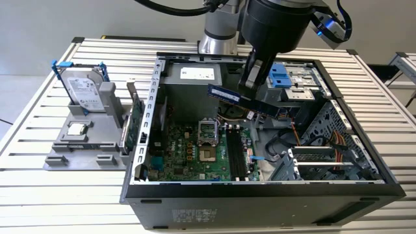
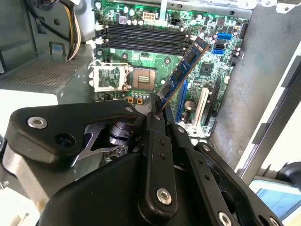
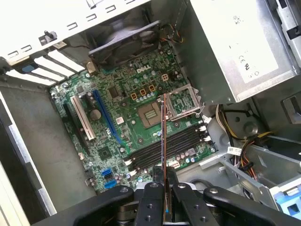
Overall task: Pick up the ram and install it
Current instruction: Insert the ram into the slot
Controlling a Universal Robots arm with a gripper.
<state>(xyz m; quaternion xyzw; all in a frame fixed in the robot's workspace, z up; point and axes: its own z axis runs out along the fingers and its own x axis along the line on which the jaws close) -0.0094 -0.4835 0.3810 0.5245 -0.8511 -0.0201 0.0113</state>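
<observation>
The gripper (image 1: 250, 87) is clamped on the ram (image 1: 263, 106). Its fingers pinch the stick near its middle, and both ends jut out free. The pick-up therefore reads as done. The ram hangs tilted in the air inside the open computer case (image 1: 260, 187) and touches nothing but the fingers.

Installing is what remains. The memory slots (image 1: 235, 156) on the motherboard (image 1: 185, 156) lie below the stick, well apart from its lower edge, and all of them look unfilled. In the first wrist view the ram (image 3: 164, 136) shows edge-on as a thin line crossing the slots (image 3: 162, 151) at an angle. In the second wrist view it (image 2: 186, 70) also slants across them (image 2: 143, 40). It is probably not yet lined up with any slot.

The space straight above the slots is open, and the processor socket (image 1: 208, 131) just beside them sits low. The room is tighter further off. The power supply (image 1: 195, 80) walls the far side. The drive cage (image 1: 281, 78) with blue tabs stands near the gripper on the exterior view's right, with loose cables (image 1: 295, 139) under one of the ram's free ends.

Outside the case, on the exterior view's left, a hard drive (image 1: 85, 90) and a green expansion card (image 1: 134, 129) stand well clear of the work.
</observation>
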